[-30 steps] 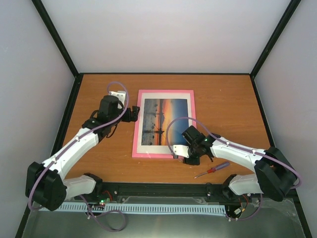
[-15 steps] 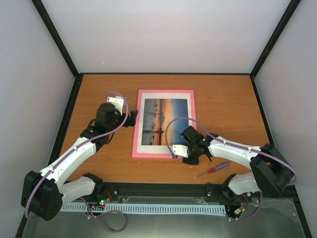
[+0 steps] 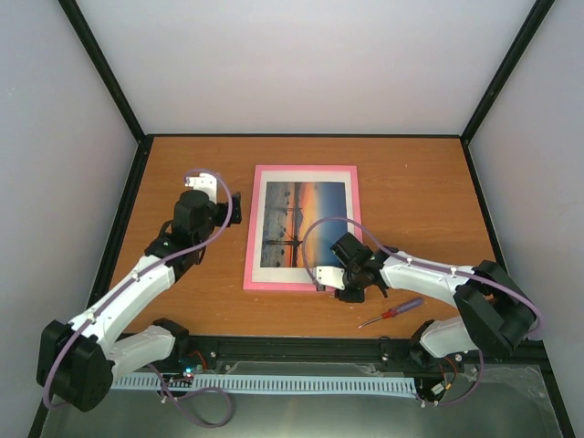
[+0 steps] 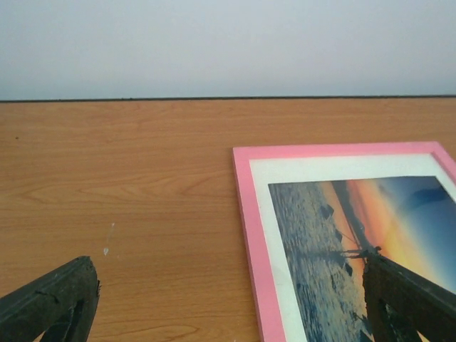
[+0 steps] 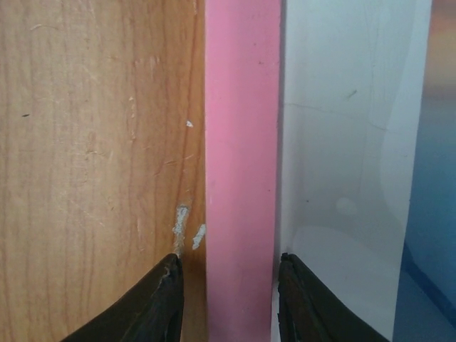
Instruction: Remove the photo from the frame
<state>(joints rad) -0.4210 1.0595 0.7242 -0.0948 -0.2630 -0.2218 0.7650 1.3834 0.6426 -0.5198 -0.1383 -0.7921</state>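
Straddling the near border of the frame (image 5: pixel 242 142) close to its right corner, the right gripper (image 5: pixel 228 267) has its jaws partly spread. One finger is over the white margin (image 5: pixel 342 142). The other is on the table (image 3: pixel 411 201) side, with a sliver of wood between it and the pink edge. The left gripper (image 4: pixel 228 285), jaws spread wide and holding nothing, hovers just left of the frame's left edge. The frame lies flat mid-table with the photo (image 3: pixel 301 224) face up inside it. A screwdriver (image 3: pixel 392 313) lies near the right gripper, on its right.
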